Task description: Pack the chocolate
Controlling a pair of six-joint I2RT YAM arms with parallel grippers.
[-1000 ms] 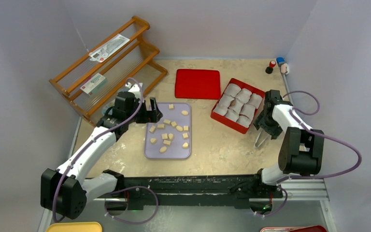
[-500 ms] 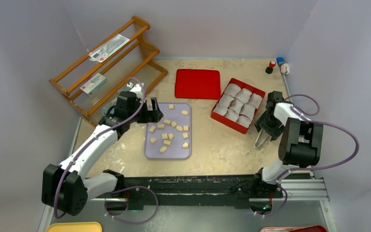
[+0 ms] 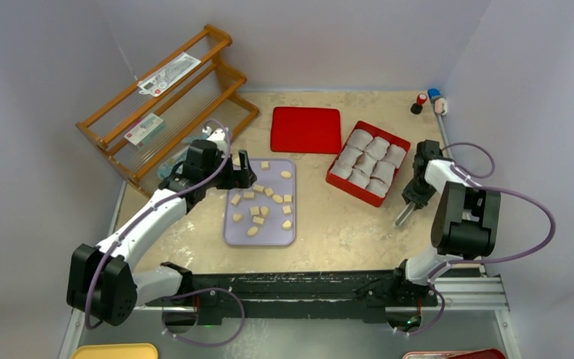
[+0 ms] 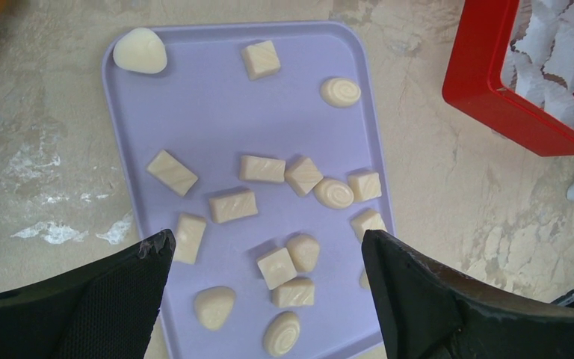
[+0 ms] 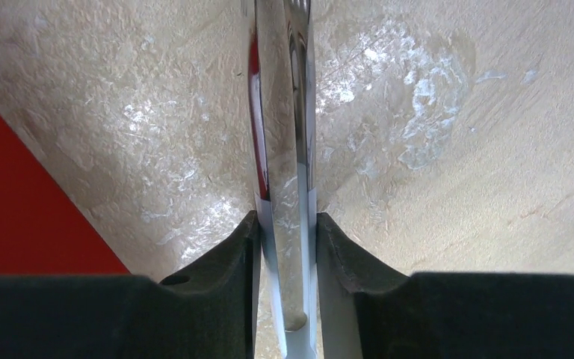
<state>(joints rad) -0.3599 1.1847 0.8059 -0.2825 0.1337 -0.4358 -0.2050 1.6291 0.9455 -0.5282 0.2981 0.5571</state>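
Hovering over the upper left corner of the lavender tray (image 3: pixel 273 236), the left gripper (image 3: pixel 239 167) has its black fingers (image 4: pixel 105 299) spread wide apart, with nothing between them. In the left wrist view the two fingers frame the lower corners of the picture and the tray fills the middle.

The chocolate (image 4: pixel 261 168) lies scattered on that tray, left of centre in the overhead view: some fifteen pale beige pieces, a few square or oblong blocks, a few rounded lumps, some with a swirl on top. Most cluster in the tray's middle and lower half. Three sit near its top edge, one of them a rounded lump in the upper left corner of the wrist view.

Right of centre, a red box (image 3: pixel 347 184) stands at an angle on the desk (image 3: pixel 329 224), filled with white crinkled paper cups (image 3: pixel 370 161). A flat red lid (image 3: pixel 306 129) lies just to its upper left, and a wooden rack (image 3: pixel 164 105) stands in the upper left.

The right gripper (image 3: pixel 409 200) is low over the desk just right of the box. Its fingers (image 5: pixel 217 284) are closed on a pair of shiny metal tongs (image 5: pixel 284 112), pressing both sides of them. The tongs' blades are squeezed together and point away from the gripper along the desk.
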